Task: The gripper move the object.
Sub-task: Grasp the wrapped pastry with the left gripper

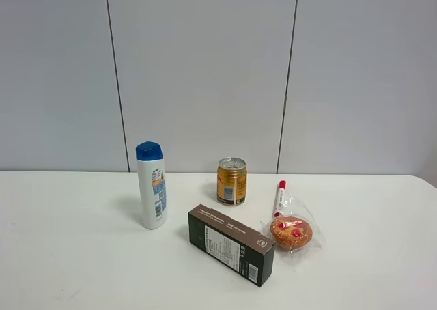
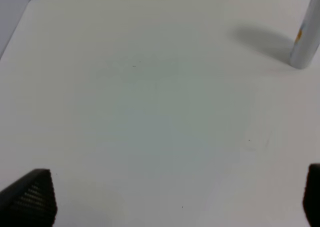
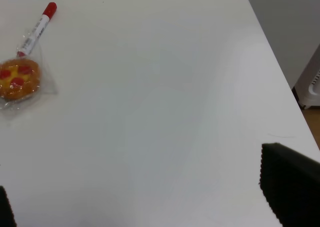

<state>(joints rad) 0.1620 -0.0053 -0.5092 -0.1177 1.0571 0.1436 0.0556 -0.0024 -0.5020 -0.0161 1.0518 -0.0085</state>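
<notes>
The object, a small golden-brown muffin (image 1: 291, 232) with red bits in clear wrap, lies on the white table right of centre. It also shows in the right wrist view (image 3: 19, 79), far from my right gripper (image 3: 145, 199), which is open and empty over bare table near the right edge. My left gripper (image 2: 170, 199) is open and empty over bare table on the left side, with only its black fingertips (image 2: 30, 197) showing. Neither gripper shows in the exterior high view.
A red-capped marker (image 1: 279, 198) lies just behind the muffin. A gold can (image 1: 231, 181) stands behind a dark box (image 1: 232, 244) lying flat. A white bottle with a blue cap (image 1: 151, 185) stands to the left and shows in the left wrist view (image 2: 306, 37).
</notes>
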